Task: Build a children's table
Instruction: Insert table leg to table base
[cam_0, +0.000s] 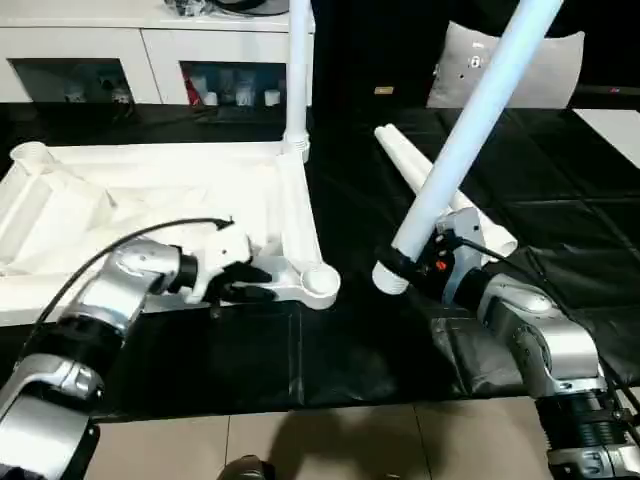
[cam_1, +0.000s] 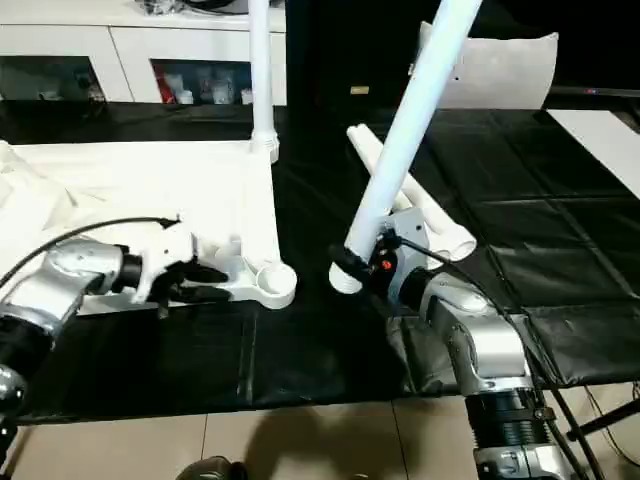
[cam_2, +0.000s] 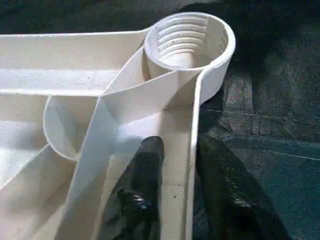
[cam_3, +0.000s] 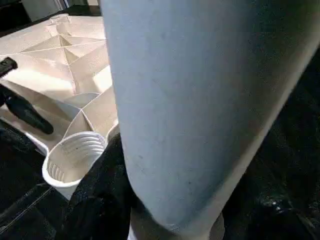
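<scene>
Strong light, seemingly from overhead, is washing out the white table top (cam_0: 150, 200) in both eye views, bleaching its ribs into glare, while the black surface (cam_0: 400, 350) is soaking up light and showing only faint creased sheen. In the right wrist view the held leg (cam_3: 200, 110) is sitting too close to the lens, looking soft and bluish. The left wrist view is staying fairly crisp on the threaded socket (cam_2: 187, 42), with shadows pooling around the dark fingers (cam_2: 142, 185).

White table top (cam_0: 150, 200), white legs (cam_0: 470, 130), black sheet (cam_0: 380, 350)
</scene>
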